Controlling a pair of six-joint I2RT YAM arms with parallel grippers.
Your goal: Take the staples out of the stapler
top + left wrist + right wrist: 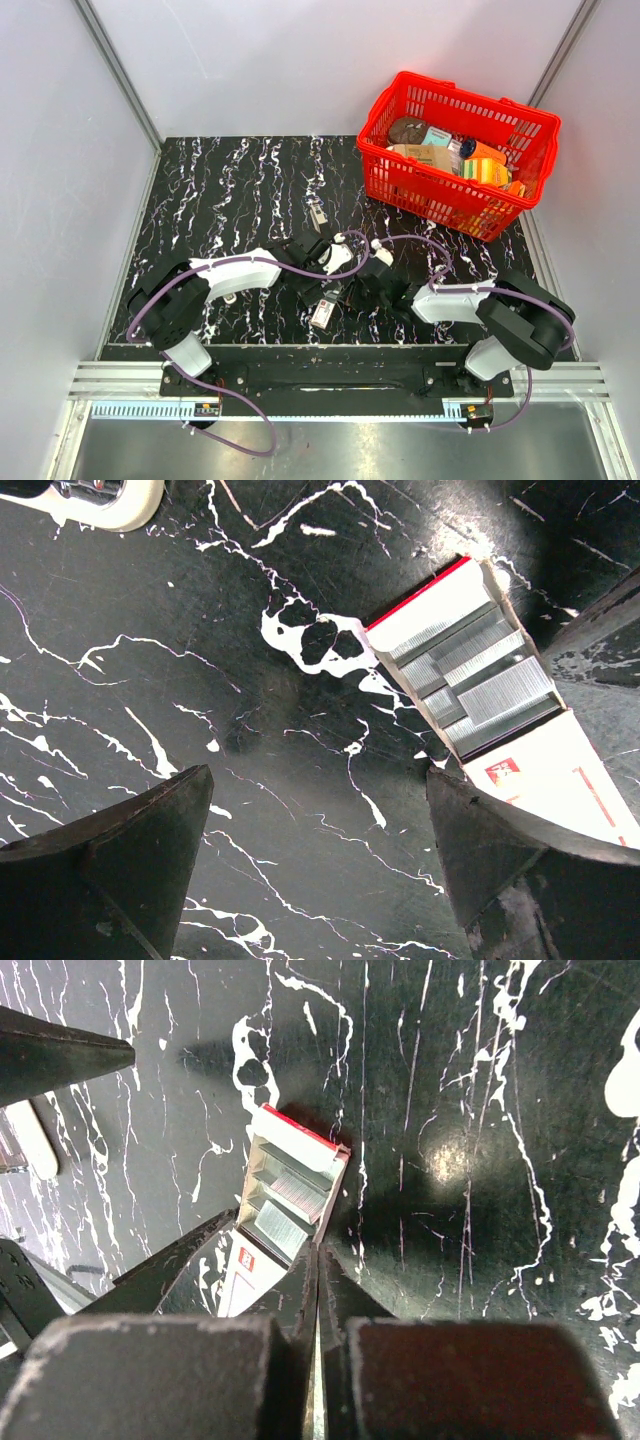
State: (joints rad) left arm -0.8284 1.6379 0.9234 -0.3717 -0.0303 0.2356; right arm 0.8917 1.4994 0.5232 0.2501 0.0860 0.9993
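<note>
An open white and red staple box (480,670) lies on the black marble table, with rows of silver staples showing in it (290,1200) (323,313). My left gripper (320,780) hangs open over bare table with nothing between its fingers. Its right finger (520,870) overlaps the box's white lid. My right gripper (318,1250) is shut and empty, tips just at the box's near edge. A small white stapler (318,213) lies farther back on the table. Its cream end shows at the top left corner of the left wrist view (95,495).
A red basket (520,120) of groceries stands at the back right. Both arms meet at the middle front (345,275), cables looping over them. The left gripper's dark finger (60,1050) crosses the top left of the right wrist view. Grey walls enclose the table.
</note>
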